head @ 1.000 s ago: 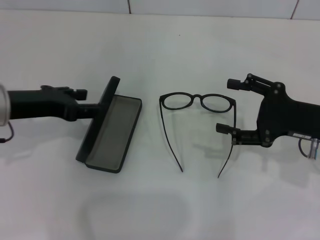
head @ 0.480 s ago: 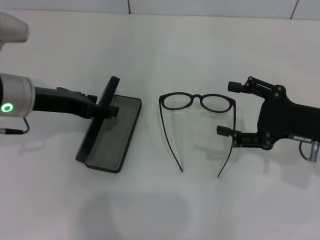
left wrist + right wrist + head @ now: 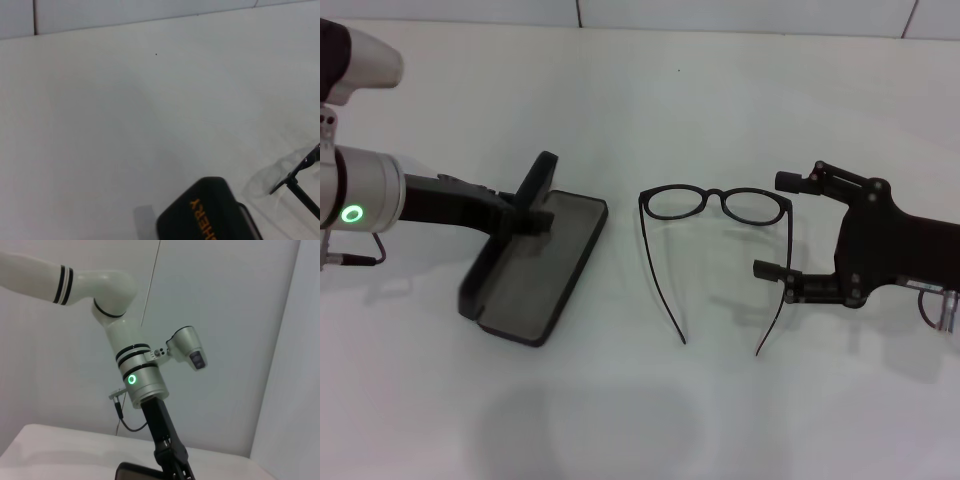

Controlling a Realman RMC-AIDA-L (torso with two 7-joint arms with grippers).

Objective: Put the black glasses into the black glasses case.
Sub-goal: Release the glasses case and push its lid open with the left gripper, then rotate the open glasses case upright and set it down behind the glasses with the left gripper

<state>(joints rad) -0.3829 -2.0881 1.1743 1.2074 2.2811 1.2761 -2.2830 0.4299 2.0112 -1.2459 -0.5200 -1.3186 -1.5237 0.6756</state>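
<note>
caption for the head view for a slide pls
Left gripper open around the lid of the open glasses case; right gripper open beside the glasses.

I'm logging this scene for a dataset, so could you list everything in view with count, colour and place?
black glasses: 1, black frame, clear lenses, centre of table, temple arms unfolded toward the robot.
black glasses case: 1, matte black, grey lining, open, left of the glasses; orange lettering on lid.
table: 1, white, under everything.
left gripper: 1, black, at the case lid.
right gripper: 1, black, open, beside the glasses' right temple arm.
</note>
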